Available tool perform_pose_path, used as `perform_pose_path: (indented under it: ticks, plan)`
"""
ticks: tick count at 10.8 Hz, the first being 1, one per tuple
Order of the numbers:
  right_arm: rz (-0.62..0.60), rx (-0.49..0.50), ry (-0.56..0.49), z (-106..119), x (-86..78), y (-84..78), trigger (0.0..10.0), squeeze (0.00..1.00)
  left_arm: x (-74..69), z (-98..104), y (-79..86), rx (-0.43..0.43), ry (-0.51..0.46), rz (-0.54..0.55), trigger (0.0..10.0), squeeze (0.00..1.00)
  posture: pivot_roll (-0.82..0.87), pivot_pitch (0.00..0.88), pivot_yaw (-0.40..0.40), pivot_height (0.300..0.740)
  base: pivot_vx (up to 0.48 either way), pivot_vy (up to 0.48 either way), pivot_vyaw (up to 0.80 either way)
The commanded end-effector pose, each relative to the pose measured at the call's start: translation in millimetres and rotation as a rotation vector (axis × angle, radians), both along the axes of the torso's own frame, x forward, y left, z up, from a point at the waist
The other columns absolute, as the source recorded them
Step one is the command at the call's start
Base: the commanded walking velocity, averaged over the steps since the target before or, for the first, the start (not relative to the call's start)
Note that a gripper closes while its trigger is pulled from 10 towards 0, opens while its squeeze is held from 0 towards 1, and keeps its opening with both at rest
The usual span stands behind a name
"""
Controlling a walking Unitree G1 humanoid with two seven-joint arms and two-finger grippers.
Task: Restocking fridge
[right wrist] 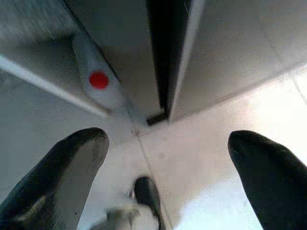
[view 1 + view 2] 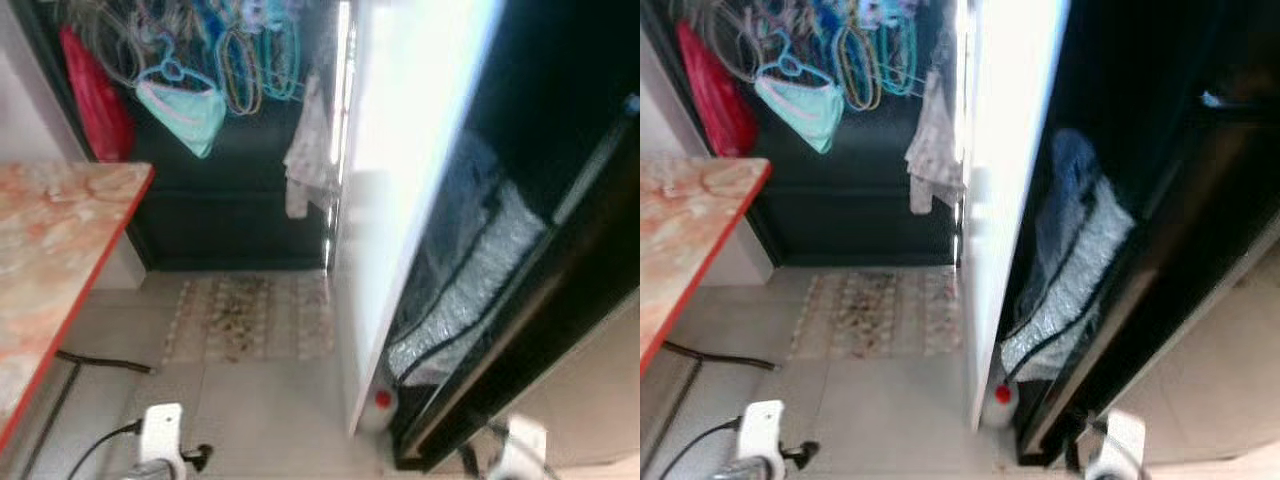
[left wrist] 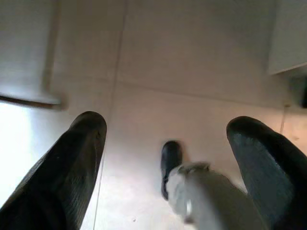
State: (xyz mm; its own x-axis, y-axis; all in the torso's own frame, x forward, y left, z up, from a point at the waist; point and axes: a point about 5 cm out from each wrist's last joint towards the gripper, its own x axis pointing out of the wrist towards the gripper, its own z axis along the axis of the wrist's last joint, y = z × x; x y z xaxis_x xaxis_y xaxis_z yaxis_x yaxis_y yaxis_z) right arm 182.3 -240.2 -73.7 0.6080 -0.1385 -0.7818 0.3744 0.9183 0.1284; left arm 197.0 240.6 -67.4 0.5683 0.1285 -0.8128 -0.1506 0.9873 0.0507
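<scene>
Fridge (image 2: 560, 250) at my two o'clock, its glossy front shut, a white panel beside it; a red-capped bottle (image 2: 380, 405) stands at the panel's foot. I see the left gripper (image 3: 165, 139) and right gripper (image 1: 168, 143) hanging over floor tiles (image 2: 270, 420), fingers spread, holding nothing.

My left hand (image 3: 165, 139) ends in two long black fingers (image 3: 76, 167), broad and rounded at the tips, with a fine ribbed texture on the pads. My right hand (image 1: 168, 143) has the same pair of black fingers (image 1: 72, 167) (matte, slightly dusty). From my head, my left forearm (image 2: 160, 432) shows as a white, boxy wrist housing with a thin black cable curling off it; my right forearm (image 2: 522, 445) is a similar pale block.
</scene>
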Motion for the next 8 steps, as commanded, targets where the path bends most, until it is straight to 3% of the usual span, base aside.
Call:
perform_pose_path:
  ticks: [1,6,8]
  plan:
    - [-0.004,0.015,0.02,-4.4,-6.0,5.2,10.0,0.0,-7.8,-3.3,3.5,0.007,0.031,0.008,10.0,0.0,-0.02,0.0,-0.002,0.74,0.0,0.0,0.0]
    - [-0.039,-0.02,-0.013,-2.2,-4.0,2.7,10.0,0.0,-7.5,-3.1,3.8,0.008,0.033,0.009,10.0,0.0,-0.02,0.0,-0.002,0.74,0.0,0.0,0.0]
    - [0.029,-0.027,-0.078,2.2,1.7,3.3,10.0,0.0,-7.7,-3.3,3.3,0.002,0.03,0.015,10.0,0.0,-0.03,0.0,-0.001,0.74,0.0,0.0,0.0]
